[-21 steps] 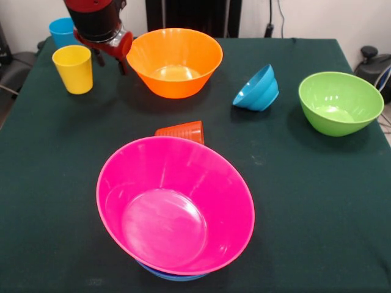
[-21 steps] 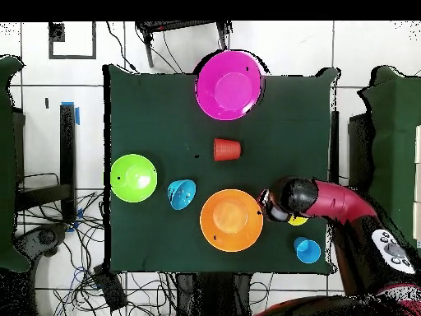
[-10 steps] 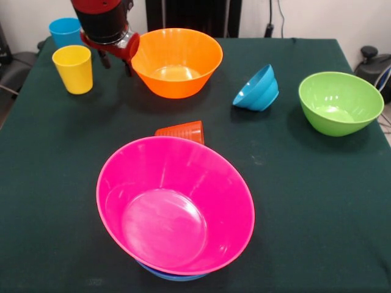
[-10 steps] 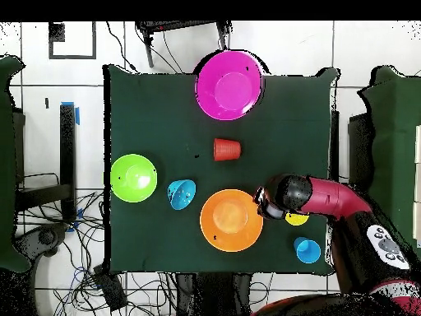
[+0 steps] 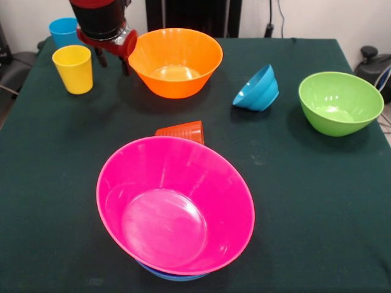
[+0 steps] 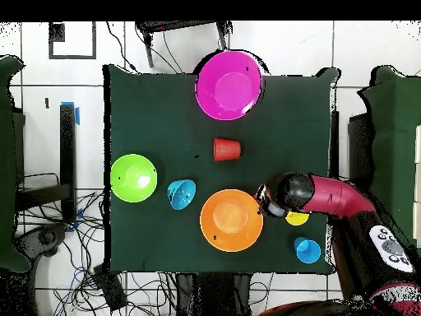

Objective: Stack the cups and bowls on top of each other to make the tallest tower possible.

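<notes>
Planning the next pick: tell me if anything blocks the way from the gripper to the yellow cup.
Nothing visible does. The gripper hangs between the yellow cup and the orange bowl, with only bare tablecloth toward the cup. The blue cup stands behind, off that line.

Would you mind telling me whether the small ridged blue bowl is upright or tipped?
Tipped: the small ridged blue bowl lies on its side, its opening facing left in the front view.

Front and overhead views, shared table (image 5: 317, 183)

Red/black arm (image 6: 345, 197) reaches in from table side, wrist pointing down. Gripper (image 5: 112, 61) hangs low, just above table surface; finger state unclear, tips approx. vertical.
</notes>
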Robot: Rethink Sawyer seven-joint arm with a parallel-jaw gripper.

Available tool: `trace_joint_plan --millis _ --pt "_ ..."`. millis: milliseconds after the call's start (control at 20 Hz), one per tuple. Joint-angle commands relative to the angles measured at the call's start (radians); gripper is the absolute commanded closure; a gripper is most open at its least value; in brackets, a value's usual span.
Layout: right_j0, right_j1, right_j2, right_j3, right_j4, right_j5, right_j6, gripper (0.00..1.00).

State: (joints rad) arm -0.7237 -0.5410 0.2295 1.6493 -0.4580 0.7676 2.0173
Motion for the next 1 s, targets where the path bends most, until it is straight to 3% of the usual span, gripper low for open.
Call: trace_joint_plan --millis 50,250,450,650,1000 --pt "0.036 -0.033 0.065 0.039 -0.036 0.091 -0.158 0.00" --pt "0.059 -0.069 0.051 0.052 -0.039 0.106 -0.139 0.00" --pt "0.034 -0.121 0.073 0.107 -0.012 0.111 -0.154 0.00" --pt "0.035 -0.124 0.076 0.097 -0.003 0.146 -0.149 0.00" --pt "0.002 -0.116 0.092 0.121 0.006 0.117 -0.150 0.00"
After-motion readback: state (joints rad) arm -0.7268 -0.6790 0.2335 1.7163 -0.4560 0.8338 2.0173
